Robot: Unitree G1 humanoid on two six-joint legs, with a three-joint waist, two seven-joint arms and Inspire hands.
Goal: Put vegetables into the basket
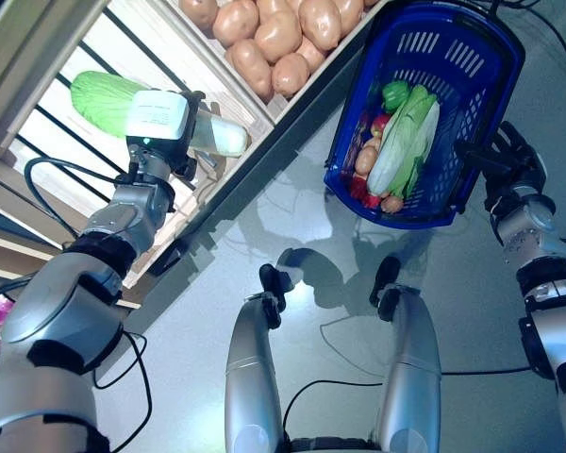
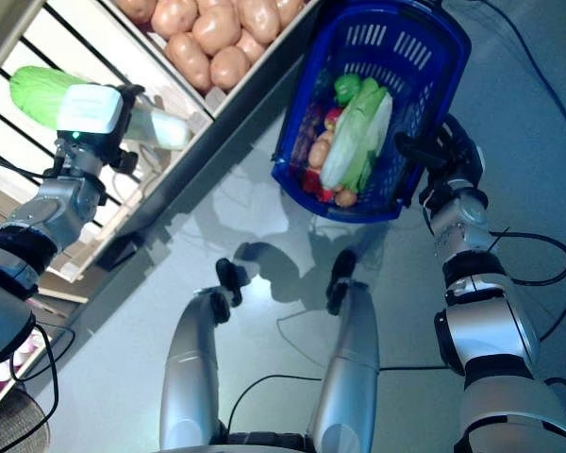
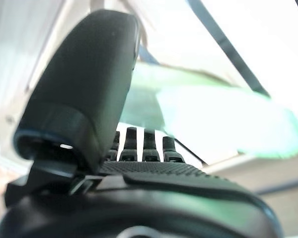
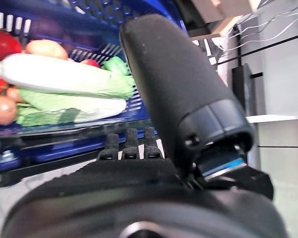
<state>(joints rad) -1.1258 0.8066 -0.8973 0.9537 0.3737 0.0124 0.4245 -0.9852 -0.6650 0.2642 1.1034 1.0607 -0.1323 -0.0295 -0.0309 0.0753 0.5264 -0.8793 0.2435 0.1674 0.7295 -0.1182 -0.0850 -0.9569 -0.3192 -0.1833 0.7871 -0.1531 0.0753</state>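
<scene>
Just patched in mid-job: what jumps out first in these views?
The blue basket, already holding two cabbages, a green pepper and other vegetables, sits by the right hand. The left hand is at another cabbage on the shelf, next to a bin of potatoes.

Blue plastic basket (image 1: 472, 57) w/ slotted walls; pale wood shelf (image 1: 255, 118).

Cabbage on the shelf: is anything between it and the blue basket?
Nothing visible blocks the way. The cabbage lies on the slatted shelf under the left hand; open floor separates the shelf edge from the basket, which is by the right hand, already holding another cabbage.
</scene>
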